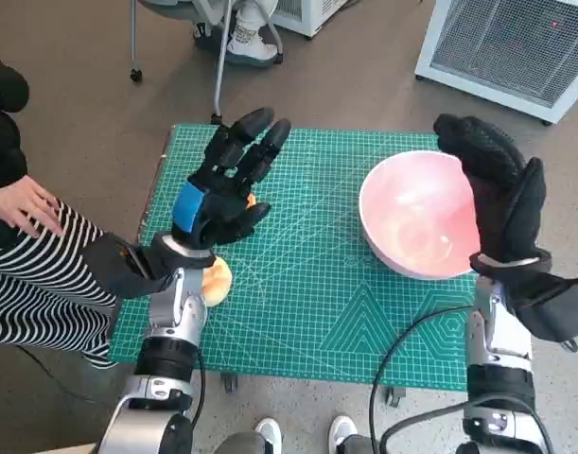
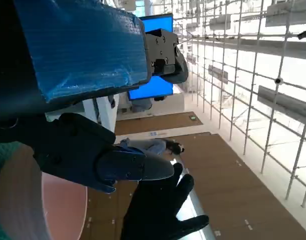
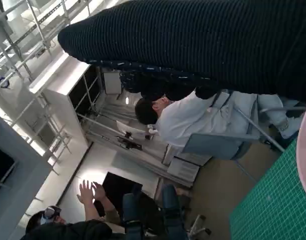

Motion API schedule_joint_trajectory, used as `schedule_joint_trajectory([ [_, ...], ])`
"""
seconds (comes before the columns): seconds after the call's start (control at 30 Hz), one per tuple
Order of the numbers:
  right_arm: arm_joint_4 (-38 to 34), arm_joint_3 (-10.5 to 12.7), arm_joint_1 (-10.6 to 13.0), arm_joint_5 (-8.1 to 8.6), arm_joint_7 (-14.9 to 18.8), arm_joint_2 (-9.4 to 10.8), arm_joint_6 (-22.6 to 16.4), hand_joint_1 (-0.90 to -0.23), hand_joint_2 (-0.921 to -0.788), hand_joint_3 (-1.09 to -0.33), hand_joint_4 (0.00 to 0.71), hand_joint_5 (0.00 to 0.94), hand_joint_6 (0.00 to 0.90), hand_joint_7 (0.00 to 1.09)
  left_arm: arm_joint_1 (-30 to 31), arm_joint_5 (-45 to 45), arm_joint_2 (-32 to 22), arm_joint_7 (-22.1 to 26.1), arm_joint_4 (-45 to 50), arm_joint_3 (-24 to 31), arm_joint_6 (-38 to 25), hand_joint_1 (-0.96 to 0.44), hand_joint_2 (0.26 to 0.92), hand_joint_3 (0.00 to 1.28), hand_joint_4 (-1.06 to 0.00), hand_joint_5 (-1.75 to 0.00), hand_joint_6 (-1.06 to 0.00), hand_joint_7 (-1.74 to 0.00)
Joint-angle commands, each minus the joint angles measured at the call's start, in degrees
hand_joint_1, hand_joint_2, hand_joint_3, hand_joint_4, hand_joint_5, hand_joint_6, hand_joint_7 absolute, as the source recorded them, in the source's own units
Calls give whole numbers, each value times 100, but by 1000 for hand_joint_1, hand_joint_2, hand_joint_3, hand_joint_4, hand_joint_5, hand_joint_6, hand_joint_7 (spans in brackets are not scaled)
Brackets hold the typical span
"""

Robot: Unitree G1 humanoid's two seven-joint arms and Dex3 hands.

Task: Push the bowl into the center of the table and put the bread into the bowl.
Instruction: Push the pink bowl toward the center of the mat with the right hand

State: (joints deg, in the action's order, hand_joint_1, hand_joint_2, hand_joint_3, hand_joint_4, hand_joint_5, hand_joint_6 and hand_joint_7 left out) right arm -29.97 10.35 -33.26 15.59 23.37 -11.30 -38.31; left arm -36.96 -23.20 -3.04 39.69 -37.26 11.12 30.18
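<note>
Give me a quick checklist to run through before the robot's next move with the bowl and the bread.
1. Bowl at table centre: not ok, it sits toward the right side of the green mat.
2. Right hand placed to push: not ok, it hovers high by the bowl's right side.
3. Bowl empty for the bread: ok.
4. Bread located: ok, near the mat's left edge, mostly hidden under the left hand.
5. Left hand holding bread: not ok, fingers spread above it.
6. Person's hand away from the table: ok, it is off the mat.
</note>
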Motion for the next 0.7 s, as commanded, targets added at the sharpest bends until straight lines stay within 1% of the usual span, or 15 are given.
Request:
schedule_joint_trajectory([
  [0.03,-39,-66,29,-48,32,32,122,-739,-921,-801,143,2,54,460,-131,-58,52,-34,-23,54,88,-533,921,306,-159,-2,1,-566],
  [0.3,-62,-154,31,-85,58,41,137,-740,-921,-798,144,2,56,458,-160,-67,94,-79,-19,124,146,-529,919,312,-152,-1,1,-543],
  [0.5,-117,-161,27,-39,126,-20,151,-739,-921,-800,142,1,56,458,-181,-36,109,-113,-53,158,234,-527,914,310,-145,0,1,-518],
  [0.63,-135,-69,53,-12,158,-153,142,-751,-921,-798,143,1,56,459,-171,13,117,-156,-34,143,312,-523,913,310,-137,0,1,-510],
  [0.7,-199,53,58,20,153,-285,91,-754,-921,-797,144,2,56,458,-168,41,110,-176,-42,131,351,-523,913,311,-134,0,1,-509],
])
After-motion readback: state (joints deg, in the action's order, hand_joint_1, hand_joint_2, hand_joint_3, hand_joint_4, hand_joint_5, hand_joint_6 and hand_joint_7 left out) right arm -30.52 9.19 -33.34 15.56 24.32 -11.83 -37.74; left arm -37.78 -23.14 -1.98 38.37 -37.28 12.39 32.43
